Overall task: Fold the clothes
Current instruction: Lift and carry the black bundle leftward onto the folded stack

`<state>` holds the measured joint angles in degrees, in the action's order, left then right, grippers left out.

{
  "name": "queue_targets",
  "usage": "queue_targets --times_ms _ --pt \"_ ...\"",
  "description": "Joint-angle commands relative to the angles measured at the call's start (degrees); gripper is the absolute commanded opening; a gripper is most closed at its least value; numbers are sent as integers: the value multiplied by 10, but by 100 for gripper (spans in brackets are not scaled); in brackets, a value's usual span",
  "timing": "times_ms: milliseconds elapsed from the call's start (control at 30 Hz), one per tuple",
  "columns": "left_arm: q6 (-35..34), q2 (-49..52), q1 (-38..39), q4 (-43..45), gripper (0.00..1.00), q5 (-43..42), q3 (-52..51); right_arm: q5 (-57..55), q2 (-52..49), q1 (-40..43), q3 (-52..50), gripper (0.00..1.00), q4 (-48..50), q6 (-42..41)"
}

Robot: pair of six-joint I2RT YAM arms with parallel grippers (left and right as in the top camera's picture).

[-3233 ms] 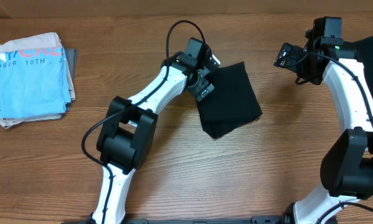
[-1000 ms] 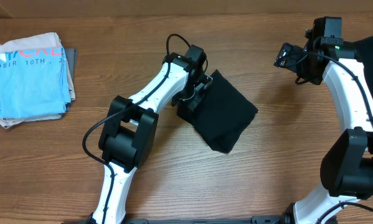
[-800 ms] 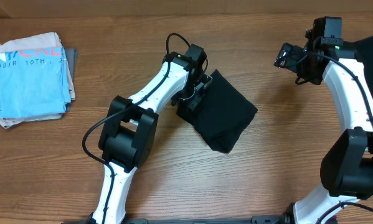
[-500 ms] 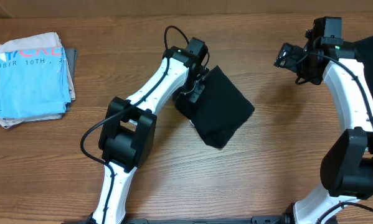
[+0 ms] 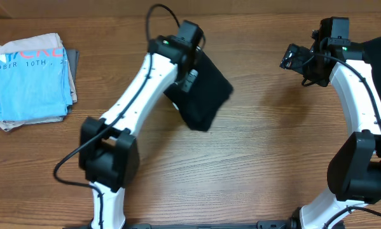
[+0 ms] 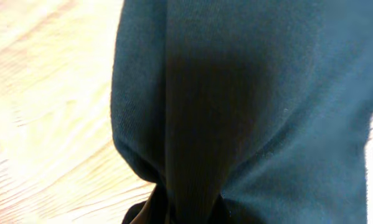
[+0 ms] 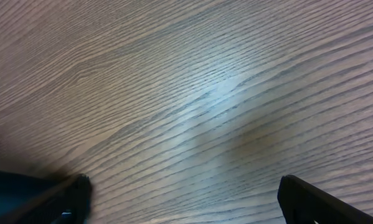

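The left fingers (image 5: 191, 77) are pinched nearly shut on a bunched edge of the folded black soft-fabric T-shirt (image 5: 206, 97), which the left wrist view shows gathered into a tight neck right at the grip and spreading out below it. At the far left of the brown wood-grain desk (image 5: 254, 159) lies a stack of folded garments (image 5: 31, 79), a light-blue T-shirt with printed lettering on top. The black T-shirt sits left of the desk's middle, well apart from that stack, and it seems to hang from the grip above the wood rather than lie flat, though whether its lowest corner is clear cannot be told. Further right, the right fingers (image 7: 304, 196) stand wide apart with nothing between them, only bare wood below. A heap of black clothes (image 5: 378, 51) shows at the right edge. The folding of this piece looks finished, and the step in hand is probably carrying it to the stack. The next move likely calls for a level carry leftward, so that the folds do not slip open, and a square set-down on the pile.
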<state>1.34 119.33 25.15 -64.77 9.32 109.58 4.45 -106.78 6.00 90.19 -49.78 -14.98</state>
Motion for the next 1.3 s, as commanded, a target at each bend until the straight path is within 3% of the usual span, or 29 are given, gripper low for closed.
queue_targets --times_ms 0,200,433,800,1267 --pt "2 -32 -32 -2 4 34 18 -3 0 1 1 100 1 -1" --pt "20 -57 -77 -6 4 105 18 -3 0 1 1 100 1 -1" --pt "75 -71 -133 -6 4 110 18 -3 0 1 1 100 2 -1" --pt "107 -79 -197 20 4 225 21 -3 0 1 1 100 1 -1" --pt "124 -88 -330 47 4 221 23 -3 0 1 1 100 1 -1"
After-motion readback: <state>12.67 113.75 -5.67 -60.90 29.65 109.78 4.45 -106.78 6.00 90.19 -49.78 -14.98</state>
